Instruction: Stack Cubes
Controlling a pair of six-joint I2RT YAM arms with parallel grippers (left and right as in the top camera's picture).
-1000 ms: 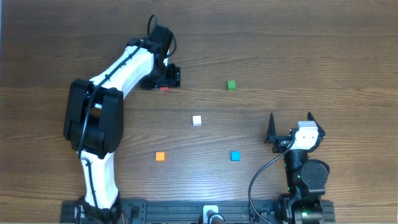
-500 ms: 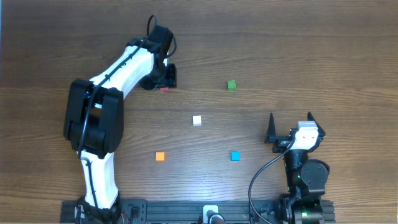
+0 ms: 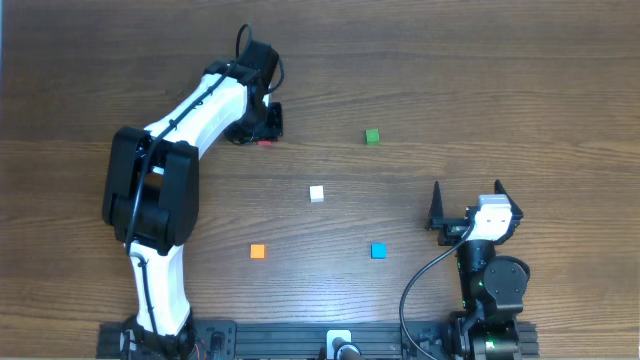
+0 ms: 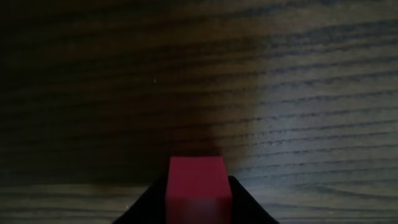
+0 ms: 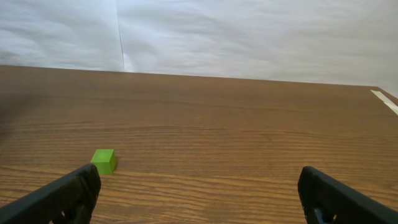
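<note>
The left gripper (image 4: 198,206) sits low on the grained wooden table (image 3: 520,90), clamped on the red cube (image 4: 198,177) at eleven o'clock from the white cube (image 3: 317,193), likely to carry it for stacking. The other small, matte, square-edged blocks lie apart around the white one: the green cube (image 3: 372,136) at one o'clock, the orange cube (image 3: 258,251) at seven and the blue cube (image 3: 378,250) at five. The right gripper (image 5: 199,180) rests spread wide and empty.

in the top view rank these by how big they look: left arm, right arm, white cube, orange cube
1. left arm, by far the largest
2. right arm, folded up and compact
3. white cube and orange cube: these look alike in size, so they tie for smallest
</note>
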